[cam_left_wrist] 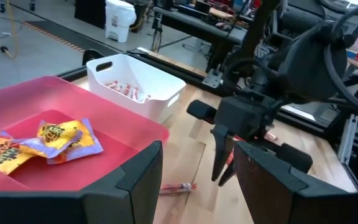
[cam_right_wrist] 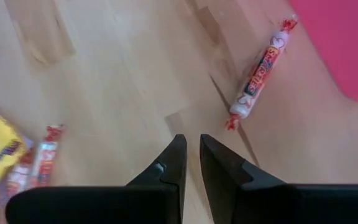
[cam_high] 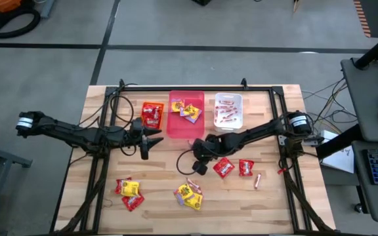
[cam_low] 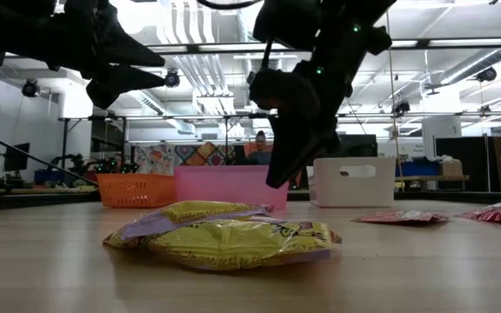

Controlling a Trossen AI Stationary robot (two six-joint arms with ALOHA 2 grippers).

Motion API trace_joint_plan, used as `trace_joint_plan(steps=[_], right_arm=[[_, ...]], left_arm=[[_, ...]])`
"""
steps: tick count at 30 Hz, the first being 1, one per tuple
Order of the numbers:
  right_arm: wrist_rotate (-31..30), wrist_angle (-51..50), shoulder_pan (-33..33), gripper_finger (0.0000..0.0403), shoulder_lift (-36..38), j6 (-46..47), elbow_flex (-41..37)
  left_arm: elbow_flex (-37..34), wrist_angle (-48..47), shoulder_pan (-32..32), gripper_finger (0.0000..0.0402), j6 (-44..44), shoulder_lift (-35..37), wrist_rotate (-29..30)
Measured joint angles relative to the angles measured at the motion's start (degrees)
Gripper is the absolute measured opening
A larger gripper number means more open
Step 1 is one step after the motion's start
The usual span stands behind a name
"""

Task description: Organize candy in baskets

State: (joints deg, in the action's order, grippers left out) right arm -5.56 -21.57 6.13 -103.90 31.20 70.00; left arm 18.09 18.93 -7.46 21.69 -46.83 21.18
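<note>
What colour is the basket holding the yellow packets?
Pink-red basket; clearest in the left wrist view.

Three baskets (cam_high: 186, 124); two grippers (cam_high: 195, 145)

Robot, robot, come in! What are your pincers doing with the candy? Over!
Right pincer nearly shut, empty, above table beside candy stick. Left pincer open, empty, near pink basket. Nothing blocking.

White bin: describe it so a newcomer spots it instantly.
Three bins stand in a row along the table's far edge. The white bin is the one at the right end, beside the pink bin. It alone holds only thin red-and-white candy sticks.
</note>
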Motion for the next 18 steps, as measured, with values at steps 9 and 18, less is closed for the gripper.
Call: trace_joint_plan(steps=[9,18], right_arm=[[2.72,0.42,-0.13,0.0041,-0.15,-0.39,0.02],[11.58,3.44,0.10,0.0037,-0.22,-5.03,0.07]], left_arm=[[0.00,-0.01,0.00,0.0181,-0.02,0.02,0.70],[0.00,-0.03,0.00,0.0181,-0.02,0.02,1.97]])
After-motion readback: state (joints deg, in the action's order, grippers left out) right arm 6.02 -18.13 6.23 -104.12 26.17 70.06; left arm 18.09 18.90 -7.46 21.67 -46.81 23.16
